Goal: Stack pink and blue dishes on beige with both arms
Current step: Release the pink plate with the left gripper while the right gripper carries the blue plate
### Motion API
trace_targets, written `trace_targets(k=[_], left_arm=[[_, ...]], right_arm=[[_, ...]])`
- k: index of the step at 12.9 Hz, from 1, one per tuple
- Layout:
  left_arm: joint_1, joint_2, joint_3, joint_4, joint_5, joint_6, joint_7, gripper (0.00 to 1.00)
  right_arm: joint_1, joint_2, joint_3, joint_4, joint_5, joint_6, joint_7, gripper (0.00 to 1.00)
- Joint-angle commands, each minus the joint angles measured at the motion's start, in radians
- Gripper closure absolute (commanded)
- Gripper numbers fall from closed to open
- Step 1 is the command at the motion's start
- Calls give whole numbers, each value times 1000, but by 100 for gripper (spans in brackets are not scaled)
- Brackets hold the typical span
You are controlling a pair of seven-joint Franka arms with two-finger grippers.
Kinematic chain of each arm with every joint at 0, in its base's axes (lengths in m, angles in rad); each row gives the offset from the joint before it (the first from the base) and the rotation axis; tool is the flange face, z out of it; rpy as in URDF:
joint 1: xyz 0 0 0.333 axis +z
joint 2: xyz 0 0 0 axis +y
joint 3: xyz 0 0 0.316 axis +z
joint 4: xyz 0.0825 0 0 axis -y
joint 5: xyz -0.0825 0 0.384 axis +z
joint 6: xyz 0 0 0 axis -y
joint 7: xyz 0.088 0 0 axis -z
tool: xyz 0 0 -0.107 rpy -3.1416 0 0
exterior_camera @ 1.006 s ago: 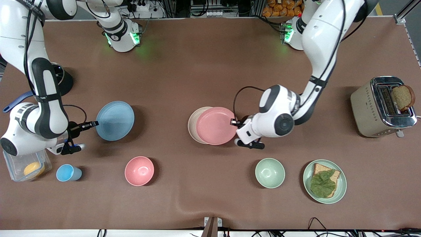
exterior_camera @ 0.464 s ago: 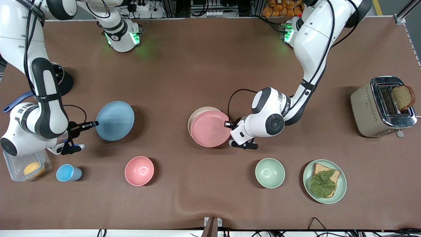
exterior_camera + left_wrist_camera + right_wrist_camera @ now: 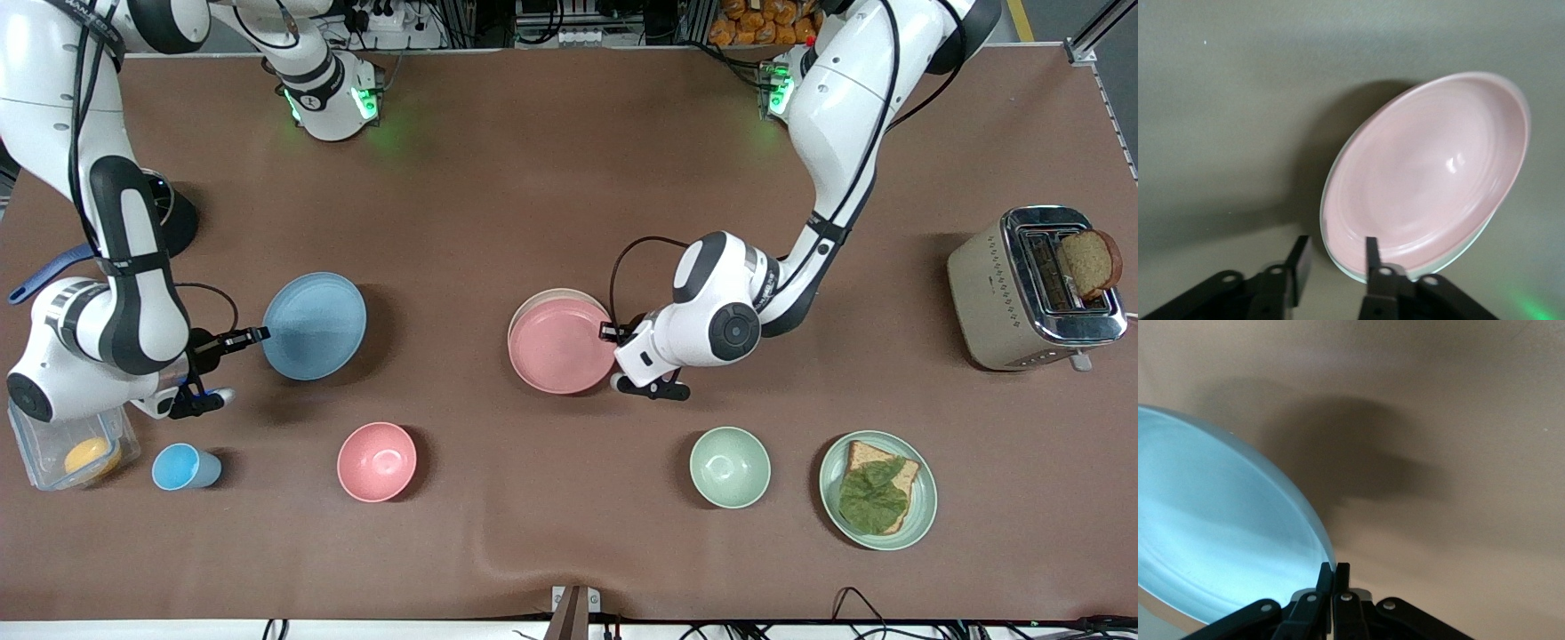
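Pastel pink, the pink plate [image 3: 561, 346] lies on the beige plate [image 3: 533, 302] near the middle of the brown table [image 3: 569, 178], covering it so that only a thin cream crescent shows along the edge nearer the robots' bases. The left gripper [image 3: 612, 332] is at the pink plate's rim on the side toward the left arm's end; in the left wrist view its fingers [image 3: 1371, 257] are parted, one just over the rim of the pink plate [image 3: 1425, 180] and the other outside it, no longer clamping.

The blue plate [image 3: 314, 325] sits toward the right arm's end of the table, tilted and casting a shadow. The right gripper [image 3: 260, 335] pinches its rim, and the right wrist view shows the fingers [image 3: 1333, 587] clenched tight on the edge of the blue plate [image 3: 1218, 540].

Nearer the front camera stand a small blue cup [image 3: 180, 467], a deep pink bowl [image 3: 377, 461], a pale green bowl [image 3: 730, 467] and a green plate [image 3: 925, 516] carrying toast with lettuce [image 3: 874, 496]. A clear container [image 3: 40, 453] with something orange inside is under the right arm's wrist. A toaster [image 3: 1031, 289] with a slice of bread [image 3: 1089, 261] sticking out stands at the left arm's end. Bare tabletop lies between the blue plate and the stack
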State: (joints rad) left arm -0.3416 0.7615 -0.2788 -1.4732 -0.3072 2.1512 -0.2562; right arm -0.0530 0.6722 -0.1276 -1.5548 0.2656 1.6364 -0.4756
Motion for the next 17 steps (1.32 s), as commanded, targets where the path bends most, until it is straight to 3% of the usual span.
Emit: trace_targets(k=[1,4,7,11,14,17], left_arm=[[47,-73,30,2,22,-135,8,0],[105,-145,29,5,282,-192,28,0],[157,-200,35,5,411,-194,40,0],[326,-304,26,10,402,-241,215,0],[432,-395,15,13,373,-310,238,0],[435,-499,49,5,307,-341,235,0]], right_arm=[[15,-3,-3,7,17,-21,32,100],[99,-19,14,15,27,-55,199,100],[189,-14,45,59,136,-81,403,100],[370,-6,43,90,228,-55,632,100],[474,9,45,93,239,49,715,100],[527,24,45,93,247,112,724,100]])
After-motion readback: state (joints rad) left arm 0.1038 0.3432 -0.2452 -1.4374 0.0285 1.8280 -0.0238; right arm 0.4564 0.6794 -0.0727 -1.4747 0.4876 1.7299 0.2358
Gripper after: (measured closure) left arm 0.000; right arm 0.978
